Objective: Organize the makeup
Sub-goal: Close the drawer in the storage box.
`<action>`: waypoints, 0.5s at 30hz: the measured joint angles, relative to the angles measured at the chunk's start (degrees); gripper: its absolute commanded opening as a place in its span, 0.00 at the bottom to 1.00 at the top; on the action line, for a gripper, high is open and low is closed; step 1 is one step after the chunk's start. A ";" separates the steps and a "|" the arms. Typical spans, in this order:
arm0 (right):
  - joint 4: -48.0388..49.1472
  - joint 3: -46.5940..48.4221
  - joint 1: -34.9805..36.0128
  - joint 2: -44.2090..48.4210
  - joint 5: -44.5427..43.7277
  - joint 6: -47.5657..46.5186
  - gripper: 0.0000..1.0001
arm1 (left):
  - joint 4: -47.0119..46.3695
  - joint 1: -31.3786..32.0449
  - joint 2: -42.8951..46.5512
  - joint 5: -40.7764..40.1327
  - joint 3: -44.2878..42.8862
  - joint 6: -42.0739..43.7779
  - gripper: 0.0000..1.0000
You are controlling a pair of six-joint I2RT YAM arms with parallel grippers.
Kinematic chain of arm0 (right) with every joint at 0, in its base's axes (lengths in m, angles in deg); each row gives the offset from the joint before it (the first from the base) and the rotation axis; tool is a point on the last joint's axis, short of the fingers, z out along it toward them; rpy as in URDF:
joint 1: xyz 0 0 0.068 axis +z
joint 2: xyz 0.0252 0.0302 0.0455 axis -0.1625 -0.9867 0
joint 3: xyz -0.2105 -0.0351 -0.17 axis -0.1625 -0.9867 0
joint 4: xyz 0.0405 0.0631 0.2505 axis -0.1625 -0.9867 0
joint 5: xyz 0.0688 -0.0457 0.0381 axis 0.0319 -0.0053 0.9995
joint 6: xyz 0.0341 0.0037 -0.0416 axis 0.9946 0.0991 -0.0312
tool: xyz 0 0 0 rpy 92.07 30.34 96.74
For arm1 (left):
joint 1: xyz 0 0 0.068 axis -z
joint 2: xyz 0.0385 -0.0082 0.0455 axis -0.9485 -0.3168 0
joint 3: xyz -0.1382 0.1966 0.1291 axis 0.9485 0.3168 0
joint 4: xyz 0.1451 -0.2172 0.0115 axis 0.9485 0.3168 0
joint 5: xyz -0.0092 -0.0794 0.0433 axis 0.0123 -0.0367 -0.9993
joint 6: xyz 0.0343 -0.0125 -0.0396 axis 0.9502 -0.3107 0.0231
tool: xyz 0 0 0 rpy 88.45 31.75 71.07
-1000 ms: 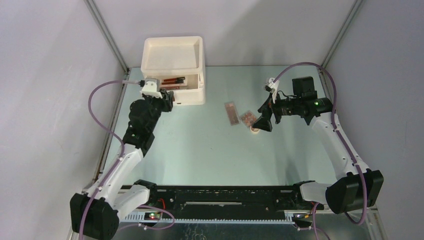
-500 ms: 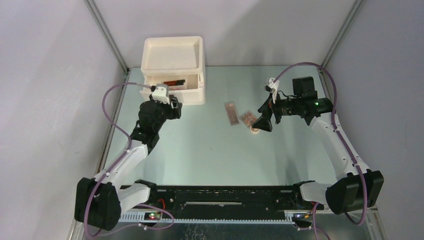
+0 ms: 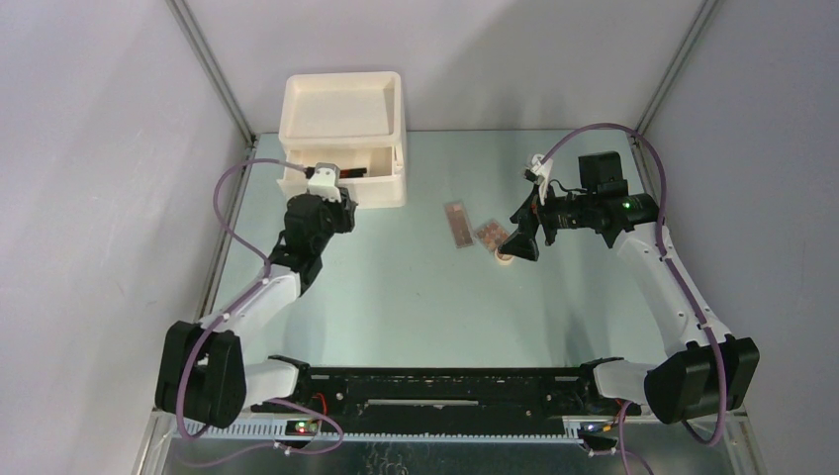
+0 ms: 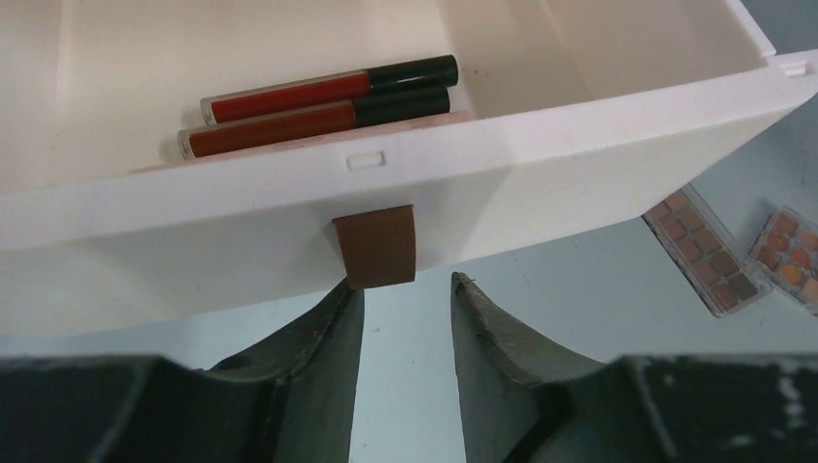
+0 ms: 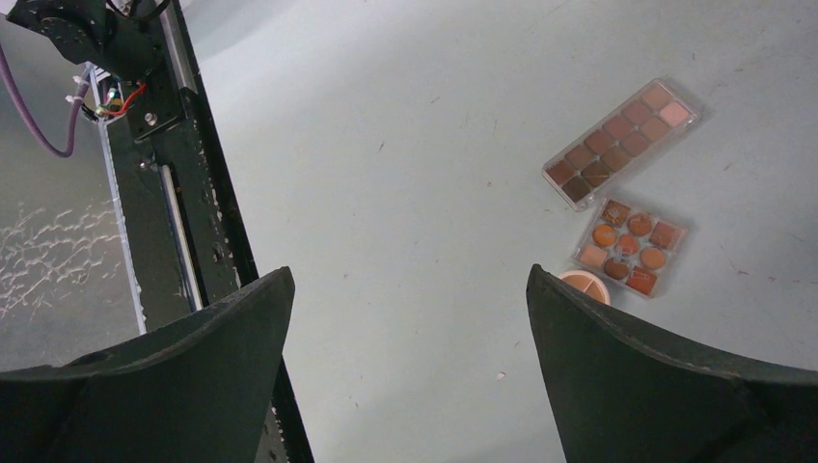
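Two dark-red tubes (image 4: 323, 106) lie in the open drawer (image 4: 579, 164) of the cream box (image 3: 343, 109). Its brown pull tab (image 4: 376, 246) hangs just beyond my left gripper (image 4: 405, 282), which is open with only table showing between the fingers. On the table lie a long palette (image 5: 620, 145), a square palette (image 5: 632, 247) and a round compact (image 5: 584, 285). My right gripper (image 5: 410, 289) hovers wide open beside them, the compact close to its right finger. From above, the left gripper (image 3: 336, 198) faces the drawer front and the right gripper (image 3: 522, 240) is next to the compact (image 3: 504, 257).
The box stands at the back left against the enclosure wall. The black rail (image 3: 445, 386) with the arm bases runs along the near edge. The two palettes (image 4: 704, 253) also show at the right of the left wrist view.
The left arm has moved down in front of the drawer, and its jaws have stayed partly open. The right arm and the palettes have not moved.
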 measured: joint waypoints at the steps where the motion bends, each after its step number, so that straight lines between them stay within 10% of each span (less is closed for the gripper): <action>1: 0.00 0.00 0.00 0.00 0.00 -0.02 1.00 | -0.02 0.00 -0.13 -0.22 -0.28 0.02 0.42; 15: -0.20 0.00 0.00 -0.70 0.04 -0.22 1.00 | -1.11 -0.04 -6.84 -2.62 -9.07 1.16 0.48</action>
